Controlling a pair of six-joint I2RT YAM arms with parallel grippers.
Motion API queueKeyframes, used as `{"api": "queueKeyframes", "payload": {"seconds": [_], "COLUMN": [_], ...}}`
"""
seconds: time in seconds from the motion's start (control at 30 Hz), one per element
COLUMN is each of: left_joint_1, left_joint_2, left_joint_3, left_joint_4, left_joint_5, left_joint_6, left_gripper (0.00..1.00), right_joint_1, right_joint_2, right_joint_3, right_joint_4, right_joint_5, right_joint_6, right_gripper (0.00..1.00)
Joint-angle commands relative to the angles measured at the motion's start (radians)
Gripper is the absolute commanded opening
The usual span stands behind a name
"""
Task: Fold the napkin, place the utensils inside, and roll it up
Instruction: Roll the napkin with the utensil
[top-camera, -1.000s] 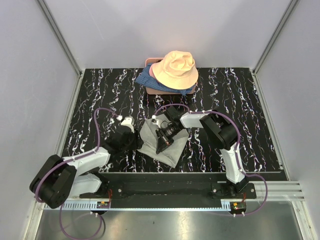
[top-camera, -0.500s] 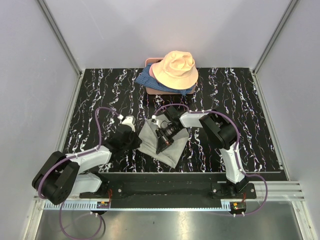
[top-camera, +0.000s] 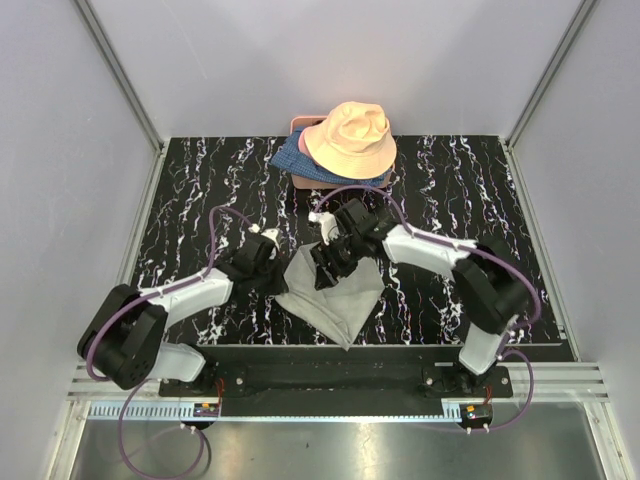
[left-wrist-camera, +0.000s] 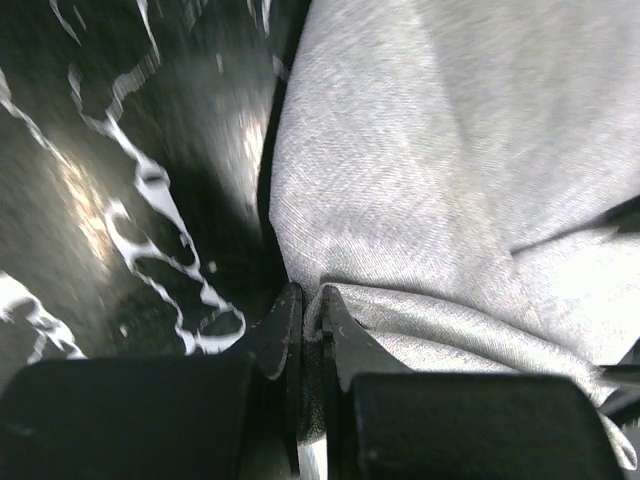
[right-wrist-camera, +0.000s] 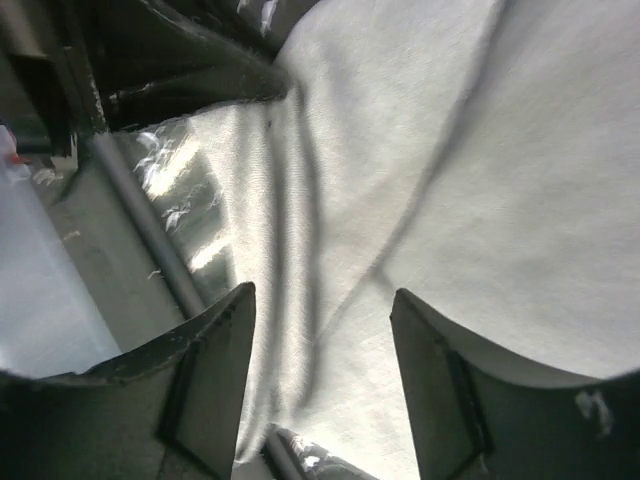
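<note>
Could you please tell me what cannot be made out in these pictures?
- Utensils: seen in no view; whether the napkin hides them, cannot tell.
- Napkin's middle, top view: covered by the right tool.
- Pink item, top view: mostly under hat and blue fabric.

No text or number is legible on the napkin (top-camera: 335, 300) or hat (top-camera: 350, 135), perhaps from blur.

napkin (top-camera: 340, 300): plain light grey with a fine weave, no pattern
counter (top-camera: 190, 200): black with white marble-like veins
hat (top-camera: 350, 135): plain peach
cloth (top-camera: 289, 157) under hat: blue with a small pale pattern
box (top-camera: 330, 183) under cloth: pinkish brown
arms (top-camera: 190, 296): white shells and black joints
cables (top-camera: 214, 226): purple
walls (top-camera: 300, 60): plain pale grey
</note>
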Motion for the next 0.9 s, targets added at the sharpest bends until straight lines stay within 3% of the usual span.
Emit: {"api": "queueKeyframes", "payload": {"seconds": [0.0,0.17,0.33,0.57,0.77,0.87], "left_joint_1": [-0.002,-0.002,-0.002,-0.002,0.000,0.001], "left_joint_2": [0.025,0.045,0.062,0.067,0.065,0.065], "left_joint_3": [0.038,0.062,0.073,0.076,0.076,0.079], "left_joint_4": [-0.158,-0.192,-0.204,-0.212,-0.215,-0.213], "left_joint_5": [0.081,0.098,0.108,0.110,0.107,0.110], "left_joint_6": [0.031,0.036,0.039,0.042,0.040,0.042], "left_gripper": [0.00,0.00,0.00,0.00,0.00,0.00], "right_joint_1": [0.145,0.279,0.400,0.435,0.438,0.440], "right_joint_2": [-0.161,-0.211,-0.166,-0.117,-0.083,-0.060], "right_joint_3": [-0.156,-0.287,-0.290,-0.279,-0.287,-0.287], "right_joint_4": [0.232,0.451,0.488,0.482,0.464,0.446], "right_joint_5": [0.360,0.523,0.649,0.648,0.623,0.617], "right_joint_6": [-0.025,0.013,0.013,0.015,0.041,0.059], "right_gripper": [0.69,0.74,0.77,0.78,0.72,0.61]}}
